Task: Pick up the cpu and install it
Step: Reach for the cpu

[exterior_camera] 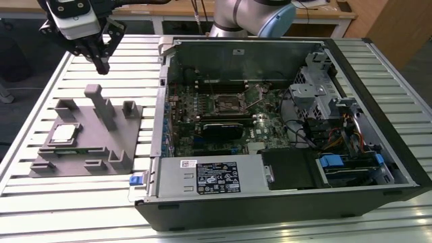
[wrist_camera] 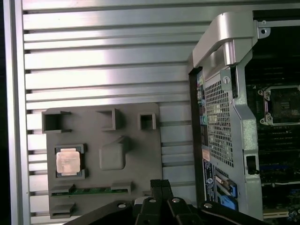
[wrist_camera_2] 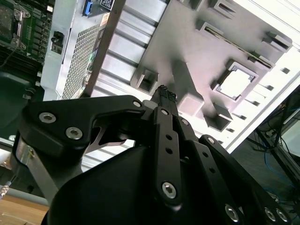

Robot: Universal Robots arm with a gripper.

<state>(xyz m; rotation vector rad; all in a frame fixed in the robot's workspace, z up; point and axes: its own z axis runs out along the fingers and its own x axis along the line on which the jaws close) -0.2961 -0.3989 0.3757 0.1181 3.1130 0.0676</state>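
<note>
table (exterior_camera: pixel 68 215): A slatted metal table ran across the whole exterior view, its nearest slats along the bottom edge of the frame.
computer case (exterior_camera: pixel 270 215): An open black computer case lay on its side on the table. It took up the centre of the frame and the exterior view's right, with its insides facing up.
power-supply box (exterior_camera: pixel 216 177): A silver box with a white label sat inside the case along its near wall, at lower centre.
holder (exterior_camera: pixel 94 142): A flat grey moulded holder with pockets and upright posts lay on the table at the exterior view's left, just beside the case.
cpu (exterior_camera: pixel 64 133): The cpu lay flat in a square pocket of the holder, pale metal top up, at the middle left of the frame. It appeared in that pocket in both wrist views too.
memory stick (wrist_camera: pixel 89 191): In the first wrist view a thin green stick lay in a slot just beside the cpu's pocket.
socket (exterior_camera: pixel 226 105): A square metal-framed socket sat on the green board inside the case, just above the frame's centre.
pincer (exterior_camera: pixel 102 69): The black pincer hung in the air at the upper left, pointing down. Its fingers were pressed together with nothing between them, and it was well apart from the cpu.
arm (exterior_camera: pixel 253 15): A silver and blue arm joint stood at top centre, behind the case.
</note>
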